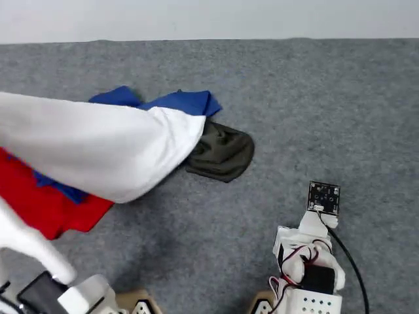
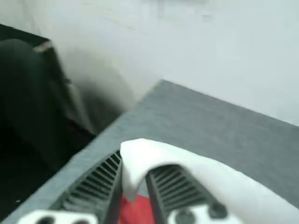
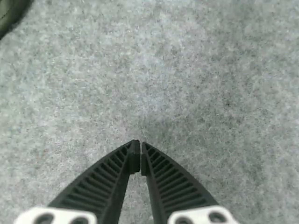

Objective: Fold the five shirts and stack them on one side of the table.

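Grey felt covers the table [image 1: 340, 91], with a plain white wall behind it. Left gripper [image 2: 133, 179] is clenched on a fold of the white shirt [image 1: 98, 150]. The cloth hangs raised in a long drape, most likely to peel it off the heap so it can be laid flat for folding. The heap sits at the left side of the table: the red shirt [image 1: 46, 203] is under the drape, the blue shirt [image 1: 186, 101] is behind it, and the dark shirt [image 1: 222, 154] is bunched at the drape's free end, touching it. I count four colours and cannot tell whether a fifth shirt lies beneath. No shirt looks folded, so I judge the task to be near its start. Right gripper [image 3: 138, 156] is pinched shut on nothing and pointed down at bare felt. Its arm [image 1: 308, 268] is parked at the near edge, well apart from the heap, probably to keep out of the lift. The high view gives the layout and how far the drape spans. The left wrist view adds the grip itself, with white cloth pinched between the ribbed pads and red cloth just below. The right wrist view confirms that the tips meet, with a corner of dark cloth at its edge.
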Controlling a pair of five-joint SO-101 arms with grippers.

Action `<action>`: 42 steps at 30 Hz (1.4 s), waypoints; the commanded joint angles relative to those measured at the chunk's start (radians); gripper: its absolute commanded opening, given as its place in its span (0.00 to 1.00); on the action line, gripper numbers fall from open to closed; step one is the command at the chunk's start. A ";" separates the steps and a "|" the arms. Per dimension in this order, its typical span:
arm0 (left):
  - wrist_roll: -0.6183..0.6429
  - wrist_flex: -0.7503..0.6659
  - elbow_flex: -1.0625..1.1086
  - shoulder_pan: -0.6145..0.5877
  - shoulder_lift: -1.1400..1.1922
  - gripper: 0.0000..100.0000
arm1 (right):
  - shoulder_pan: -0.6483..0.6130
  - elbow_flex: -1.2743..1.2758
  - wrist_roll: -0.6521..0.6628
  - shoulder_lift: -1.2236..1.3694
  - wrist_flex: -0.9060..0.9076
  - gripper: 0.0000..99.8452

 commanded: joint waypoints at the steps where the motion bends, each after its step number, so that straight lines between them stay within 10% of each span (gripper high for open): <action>1: 0.008 -0.048 -0.045 -0.075 -0.052 0.00 | -0.005 0.015 0.012 -0.007 0.004 0.01; 14: -0.207 0.204 -0.021 0.215 -0.071 0.26 | -0.005 0.015 0.012 -0.007 0.004 0.01; 22: -0.281 0.434 0.038 0.600 -0.068 0.26 | -0.005 0.015 0.012 -0.007 0.004 0.01; 28: -0.307 0.321 0.262 0.787 0.066 0.26 | -0.005 0.015 0.012 -0.007 0.004 0.01; 42: -0.419 0.123 0.096 0.554 0.715 0.18 | -0.005 0.015 0.012 -0.007 0.004 0.01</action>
